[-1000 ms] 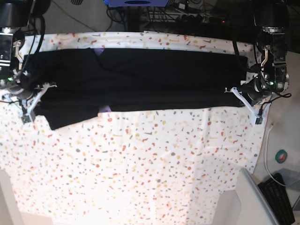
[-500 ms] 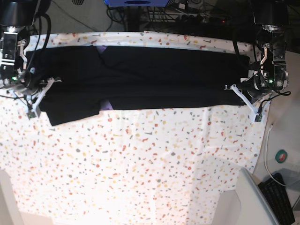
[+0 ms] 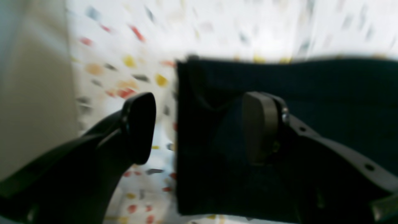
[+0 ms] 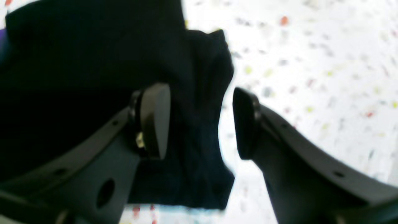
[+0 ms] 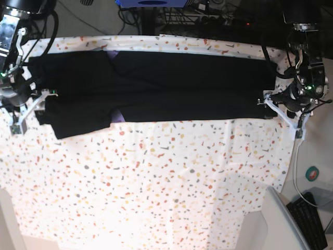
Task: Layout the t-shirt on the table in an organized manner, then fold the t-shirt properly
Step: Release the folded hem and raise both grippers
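The t-shirt (image 5: 156,86) lies across the far side of the tabletop (image 5: 156,187), up toward twelve o'clock in the base view, drawn out into one long black band running from nine o'clock to three o'clock. By the look of it a lengthwise fold is already made: the cloth sits doubled, edges fairly straight, with a darker seam line along the middle. One flap at the nine o'clock end dips lower than the rest, and a sliver of purple print (image 5: 119,116) peeks out beneath it. I'd judge the cross folds are what remain, bringing the ends toward the centre.

The left gripper (image 3: 199,127) sits at the three o'clock end of the band. Its fingers (image 3: 261,124) stand apart, one over the cloth, one over bare tabletop, nothing pinched between them. The right gripper (image 4: 202,121) at the nine o'clock end shows the same: fingers (image 4: 154,119) spread, straddling the shirt's rumpled edge, holding nothing.

The material is soft, matte black jersey, limp, creasing into small ridges near the right gripper. The tabletop cover is white cloth flecked with red, orange, yellow and grey, gently rippled toward six o'clock. Both wrist views are blurred, so fine weave can't be made out.
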Available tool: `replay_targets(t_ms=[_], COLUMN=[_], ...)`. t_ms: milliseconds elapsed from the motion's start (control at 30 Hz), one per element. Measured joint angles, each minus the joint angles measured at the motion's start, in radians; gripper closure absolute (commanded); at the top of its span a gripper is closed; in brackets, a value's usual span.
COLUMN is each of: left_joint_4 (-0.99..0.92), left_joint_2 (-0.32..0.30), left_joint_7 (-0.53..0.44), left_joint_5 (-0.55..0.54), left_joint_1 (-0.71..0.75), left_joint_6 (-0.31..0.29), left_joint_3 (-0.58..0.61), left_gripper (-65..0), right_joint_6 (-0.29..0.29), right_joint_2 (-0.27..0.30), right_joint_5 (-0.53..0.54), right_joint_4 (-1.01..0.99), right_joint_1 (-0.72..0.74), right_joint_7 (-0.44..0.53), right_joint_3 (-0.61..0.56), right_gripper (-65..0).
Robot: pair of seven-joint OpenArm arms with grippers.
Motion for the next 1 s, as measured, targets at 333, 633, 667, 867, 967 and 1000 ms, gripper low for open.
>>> replay_targets(t_ms=[333,633,667,867,967,1000], left_joint_4=[-0.050,-0.187,-0.197,-0.203,-0.197,-0.184], left_joint_2=[0.084,0.084,0.083,0.075,0.074,0.074], left_joint_7=[-0.002,-0.101,-0.115,-0.120,-0.107,-0.093], left_joint_5=[0.013,0.012,0.008,0.006,-0.001,0.000], left_joint_1=[0.096,0.098,0.100,0.099,0.098,0.100], left_joint_6=[0.000,0.000,0.000,-0.001,-0.001,0.000], left_joint_3=[-0.018,-0.018,-0.019,-0.019,-0.023,-0.025], left_gripper=[0.0,0.0,0.0,0.0,0.0,0.0], right_joint_6=[-0.003,-0.007,-0.011,0.002,-0.014,-0.015], right_joint_2=[0.007,0.068,0.080,0.119,0.116,0.114], right_joint_5=[0.000,-0.002,-0.001,0.010,-0.009,-0.008], right_joint_4=[-0.285,-0.549,-0.583,-0.632,-0.517,-0.464], right_joint_1=[0.205,0.266,0.268,0.273,0.228,0.213], right_joint_7=[0.003,0.110,0.114,0.153,0.136,0.134], right_joint_3=[0.007,0.006,0.007,0.007,0.008,0.010], right_gripper=[0.0,0.0,0.0,0.0,0.0,0.0])
